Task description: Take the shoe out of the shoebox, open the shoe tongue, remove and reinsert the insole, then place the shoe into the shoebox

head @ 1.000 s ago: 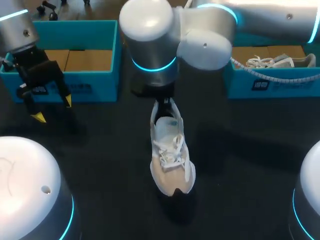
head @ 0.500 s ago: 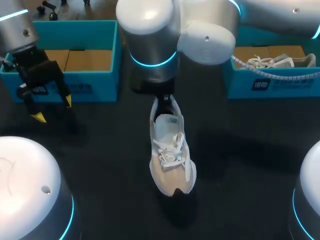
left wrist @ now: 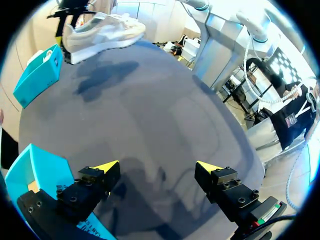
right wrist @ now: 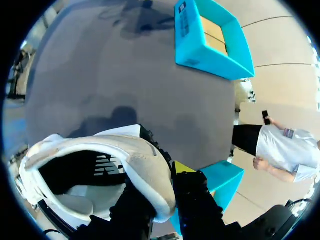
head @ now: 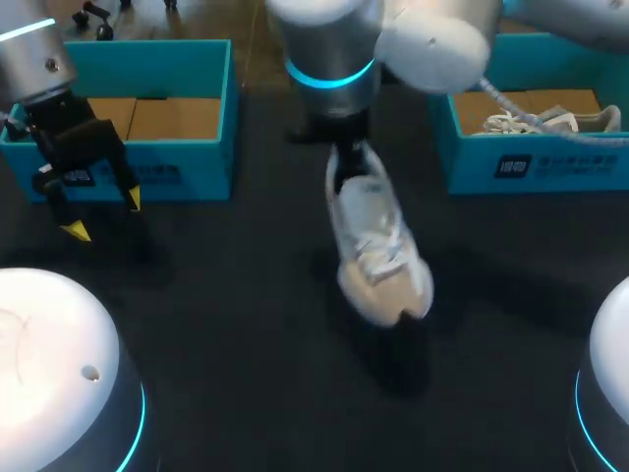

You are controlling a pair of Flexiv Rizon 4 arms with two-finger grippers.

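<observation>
Shoebox (head: 177, 169) in teal, open-topped, sits at the far left edge of the surface (head: 226, 324). Just in front of it hangs the left claw (head: 104, 215), fingers spread wide and holding nothing. Over the middle the shoe (head: 378, 251) is lifted clear — the right claw (head: 346, 165) pinches its heel collar, and the toe tilts down toward the near edge. At the far right edge a second shoebox (head: 531, 162) holds another shoe (head: 536, 120).

Bright overhead light, dark surface.
Soft shadow lies beside the shoe (head: 378, 251) on the worktop (head: 226, 324); glare whitens the near arm housing (head: 49, 334).
</observation>
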